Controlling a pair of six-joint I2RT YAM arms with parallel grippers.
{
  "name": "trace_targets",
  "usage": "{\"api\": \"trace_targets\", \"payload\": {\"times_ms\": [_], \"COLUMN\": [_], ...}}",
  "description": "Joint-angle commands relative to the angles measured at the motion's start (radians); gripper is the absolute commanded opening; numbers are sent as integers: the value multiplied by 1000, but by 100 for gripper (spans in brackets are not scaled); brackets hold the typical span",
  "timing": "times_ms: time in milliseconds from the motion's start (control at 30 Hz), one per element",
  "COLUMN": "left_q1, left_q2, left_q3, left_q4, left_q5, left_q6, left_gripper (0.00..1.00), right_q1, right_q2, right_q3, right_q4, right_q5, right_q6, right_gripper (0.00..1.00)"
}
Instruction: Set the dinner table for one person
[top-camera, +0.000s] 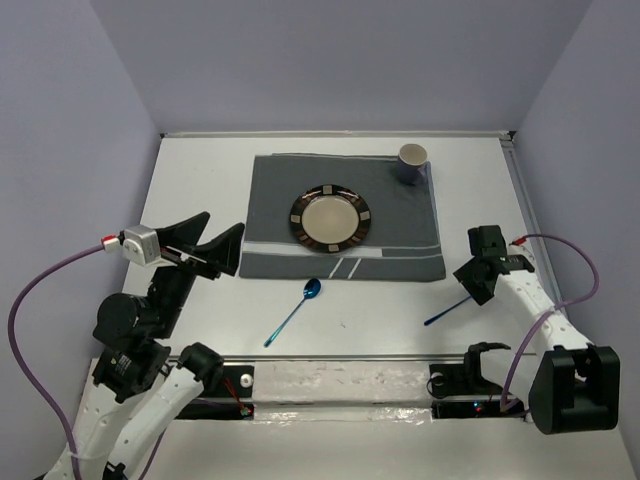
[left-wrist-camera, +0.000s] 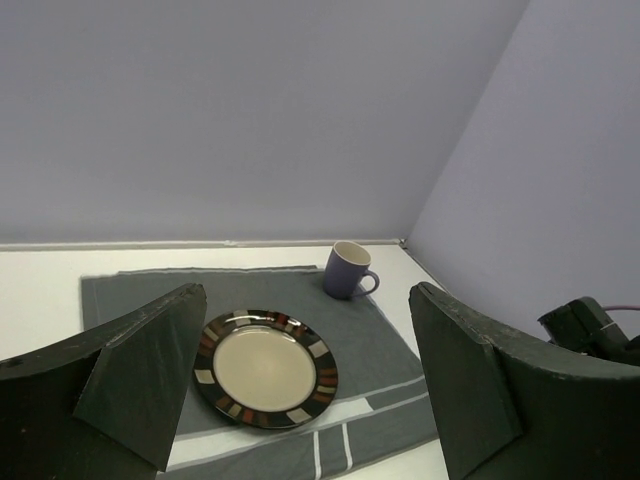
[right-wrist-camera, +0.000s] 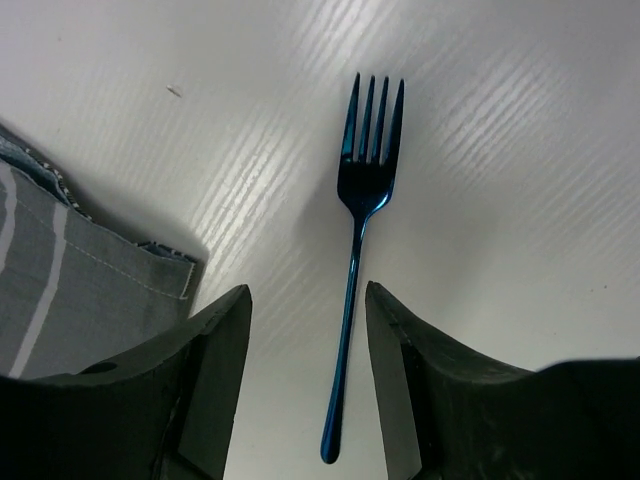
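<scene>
The white dinner table (top-camera: 200, 170) carries a dark grey striped placemat (top-camera: 270, 200) with a black-rimmed cream plate (top-camera: 331, 217) at its middle and a purple mug (top-camera: 413, 162) at its far right corner. A blue spoon (top-camera: 295, 310) lies on the table in front of the mat. A blue fork (top-camera: 450, 310) lies right of the mat. My right gripper (right-wrist-camera: 308, 300) is open, low over the fork (right-wrist-camera: 358, 250), its jaws either side of the handle. My left gripper (left-wrist-camera: 308, 300) is open and empty, raised left of the mat, facing the plate (left-wrist-camera: 265, 368) and mug (left-wrist-camera: 348, 270).
Pale lavender walls close in the table at the back and both sides. A metal rail (top-camera: 340, 357) runs along the near edge by the arm bases. The placemat's near right corner (right-wrist-camera: 60, 260) lies just left of my right gripper.
</scene>
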Motion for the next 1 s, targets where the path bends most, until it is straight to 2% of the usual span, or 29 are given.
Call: {"api": "trace_targets", "payload": {"times_ms": [0,100,133,267,433,733,833,967], "left_q1": [-16,-29,-30,-32,-30,-30,-30,-32], "left_q2": [-30,-30,-30,-52,-61,-69,-69,-67], "left_q3": [3,3,5,7,5,5,7,5], "left_q4": [41,40,38,35,35,35,34,34], "left_q5": [-19,-28,-30,-48,-54,-65,-64,-64], "left_q6": [15,18,19,22,22,25,25,25], "left_gripper": [94,94,94,94,95,95,95,95], "right_q1": [0,0,0,0,0,0,0,0], "right_q2": [-26,-32,-28,0,110,182,233,278], "right_q3": [11,15,25,32,57,68,49,-6], "right_q4": [-77,-91,-109,-111,-116,-96,-53,15], "right_q5": [-40,-41,-46,-44,-41,-44,-60,-67], "right_q6": [70,64,55,47,56,52,61,85], "right_gripper": [54,53,49,44,44,43,36,14]}}
